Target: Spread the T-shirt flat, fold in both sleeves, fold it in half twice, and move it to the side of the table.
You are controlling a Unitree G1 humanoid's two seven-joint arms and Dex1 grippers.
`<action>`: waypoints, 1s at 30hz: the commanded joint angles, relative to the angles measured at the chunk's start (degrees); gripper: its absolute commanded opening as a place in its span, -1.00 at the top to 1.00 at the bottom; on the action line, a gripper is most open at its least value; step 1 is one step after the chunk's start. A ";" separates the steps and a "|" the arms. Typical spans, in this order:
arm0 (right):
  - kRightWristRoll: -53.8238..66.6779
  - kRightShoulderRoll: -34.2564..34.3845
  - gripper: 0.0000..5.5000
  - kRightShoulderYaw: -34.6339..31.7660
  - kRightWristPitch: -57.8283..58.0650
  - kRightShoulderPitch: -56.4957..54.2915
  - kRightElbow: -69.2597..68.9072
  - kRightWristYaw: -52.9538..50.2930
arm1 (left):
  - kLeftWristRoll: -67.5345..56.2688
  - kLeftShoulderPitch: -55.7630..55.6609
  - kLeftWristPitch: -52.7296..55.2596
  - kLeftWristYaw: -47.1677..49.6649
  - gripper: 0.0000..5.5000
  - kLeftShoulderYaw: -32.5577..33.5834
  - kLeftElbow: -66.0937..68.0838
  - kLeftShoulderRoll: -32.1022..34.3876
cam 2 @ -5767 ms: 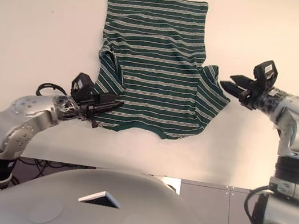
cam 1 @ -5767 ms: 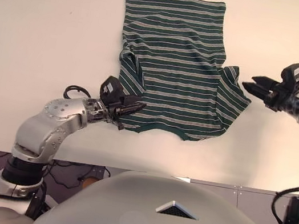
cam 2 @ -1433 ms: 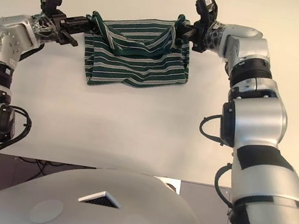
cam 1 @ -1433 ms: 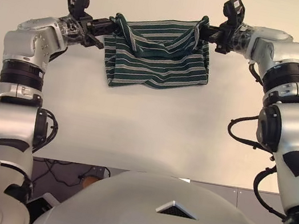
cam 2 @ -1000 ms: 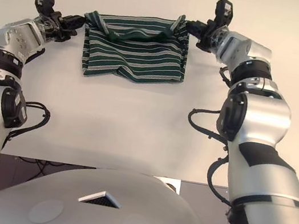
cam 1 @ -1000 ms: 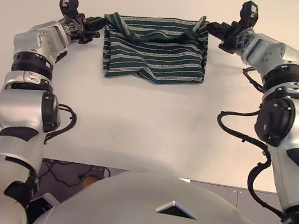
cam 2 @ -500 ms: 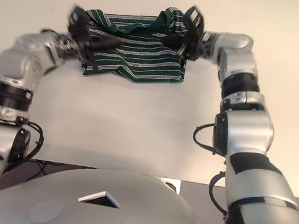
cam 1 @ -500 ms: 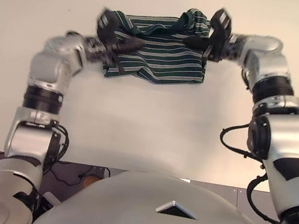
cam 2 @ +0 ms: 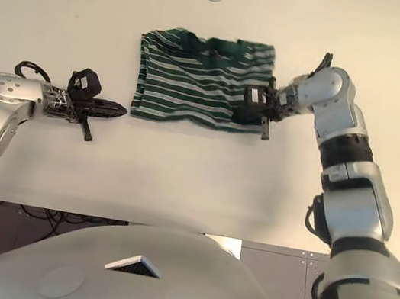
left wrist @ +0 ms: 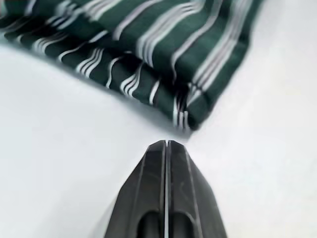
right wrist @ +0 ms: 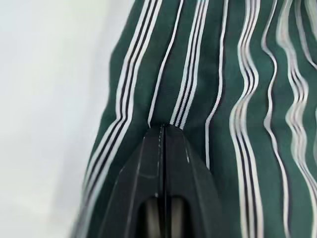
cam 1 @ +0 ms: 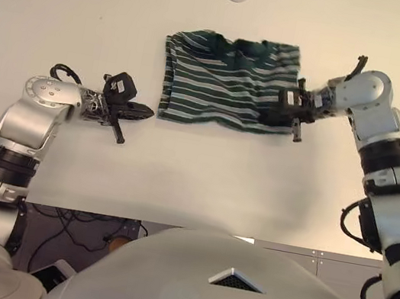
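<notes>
I hold my left gripper (cam 1: 143, 112) clenched and empty, the folded green, white-striped cotton T-shirt (cam 1: 223, 84) just ahead of its tips. My right gripper (cam 1: 265, 118), seemingly pressed shut on nothing, rests on the cloth's edge. Dragging it could rumple the fold.

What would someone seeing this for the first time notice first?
A folded green striped T-shirt lies toward the far middle of the white table. The right tool, shut, points onto the shirt's near right corner. The left tool, also shut, is just short of the near left corner, apart from the cloth.
</notes>
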 commanded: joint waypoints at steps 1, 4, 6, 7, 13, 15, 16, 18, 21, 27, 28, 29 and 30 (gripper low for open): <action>8.68 1.77 1.00 -2.08 15.46 2.96 -11.05 4.04 | 1.64 -0.77 0.39 3.33 1.00 0.68 2.27 -1.79; 13.61 6.30 1.00 -8.17 23.10 -5.62 -7.84 -1.61 | -1.85 -2.72 2.48 2.43 1.00 2.74 -0.95 -2.39; 13.14 8.88 1.00 -9.68 22.81 -10.65 -2.64 -5.78 | -5.57 -3.71 5.38 1.44 1.00 4.17 -5.62 -3.10; 11.82 10.15 1.00 -9.77 21.13 -12.77 0.96 -7.97 | -7.19 -4.14 6.77 1.35 1.00 4.53 -8.03 -3.59; -2.06 14.74 1.00 -4.59 4.84 -19.38 24.70 -27.13 | -6.68 -5.27 11.55 2.55 1.00 -3.83 -14.87 -6.52; -6.42 15.07 1.00 -2.36 0.42 -19.86 29.34 -30.50 | -3.28 -5.29 11.51 3.91 1.00 -8.06 -13.48 -6.78; -7.86 15.09 1.00 -1.67 -1.15 -19.90 30.70 -31.09 | -0.92 -5.29 10.83 4.58 1.00 -10.15 -12.50 -6.46; -11.52 14.58 1.00 0.81 -4.59 -19.69 32.58 -32.20 | 5.03 -5.91 8.25 7.28 1.00 -13.91 -7.79 -6.60; -16.32 12.37 1.00 4.64 -9.38 -18.69 33.69 -29.78 | 11.14 -7.33 4.25 8.50 1.00 -16.63 0.89 -4.95; -10.80 9.21 1.00 5.92 -11.57 -10.70 22.53 -8.78 | 15.75 -18.64 -7.37 7.91 1.00 -15.45 21.41 -4.90; -8.48 10.45 1.00 5.38 -9.43 -9.01 19.48 -7.09 | 16.13 -22.26 -8.84 10.74 1.00 -14.49 26.33 -7.60; -6.99 11.46 1.00 5.04 -7.55 -7.45 16.79 -6.57 | 16.35 -25.49 -10.32 13.07 1.00 -13.73 30.55 -10.21; -6.23 12.48 1.00 4.62 -6.00 -6.41 15.05 -7.76 | 16.57 -27.57 -12.18 14.93 1.00 -13.17 32.99 -12.07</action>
